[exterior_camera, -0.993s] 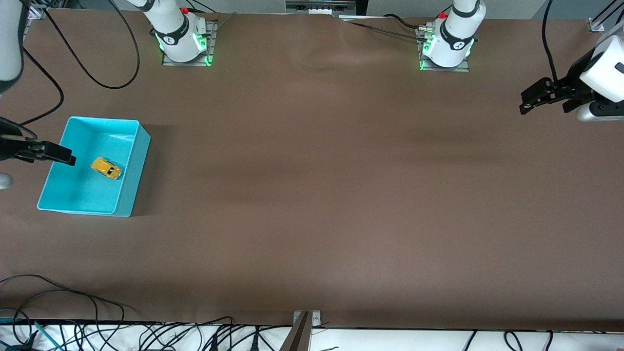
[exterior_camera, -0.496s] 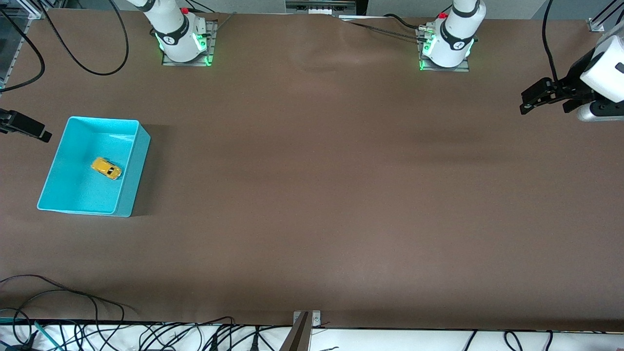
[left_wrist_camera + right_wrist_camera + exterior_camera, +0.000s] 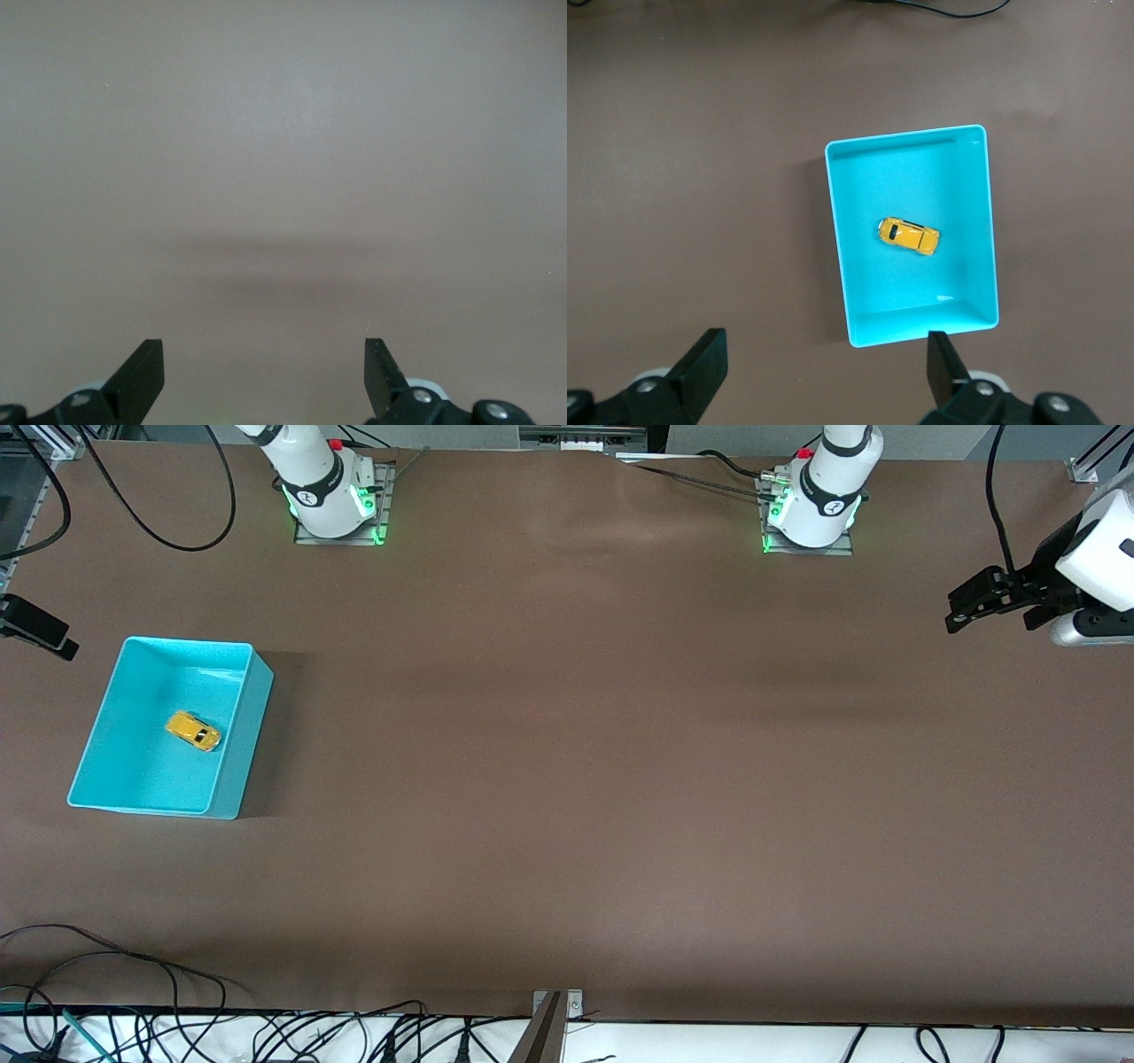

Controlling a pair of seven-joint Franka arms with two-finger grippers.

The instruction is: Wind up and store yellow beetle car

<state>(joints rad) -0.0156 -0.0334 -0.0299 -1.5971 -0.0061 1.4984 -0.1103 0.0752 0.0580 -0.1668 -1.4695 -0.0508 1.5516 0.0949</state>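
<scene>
Plastic, smooth and turquoise, is forming the rectangular bin (image 3: pixel 232 766) that is sitting on the brown worktop (image 3: pixel 567 779) toward the right arm's end. Its walls are standing straight with softly rounded corners, and its open top is showing a plain flat floor. The yellow beetle car (image 3: pixel 193 731) is lying inside this bin, roughly at the centre of the floor, apart from every wall. Its glossy rounded body and dark windows are showing clearly in the right wrist view (image 3: pixel 908 236), and it is sitting on its wheels, turned at a slant to the bin's long sides.

From the car, the right gripper (image 3: pixel 824 367) is hanging at about ten o'clock in the front view, over the worktop's edge just outside the bin, where only one dark finger (image 3: pixel 40 631) is showing. In its own wrist view the two matte black, wedge-shaped fingers are standing wide apart and holding nothing, with the bin between them farther down.

The left gripper (image 3: pixel 959 609) is waiting at about three o'clock across the front view, over the left arm's end of the worktop. Its angular black fingers (image 3: pixel 142 376) are also spreading wide and holding nothing, with only the dull, even brown surface below.

Dark cables (image 3: pixel 133 992) are curling along the worktop's nearest edge.
</scene>
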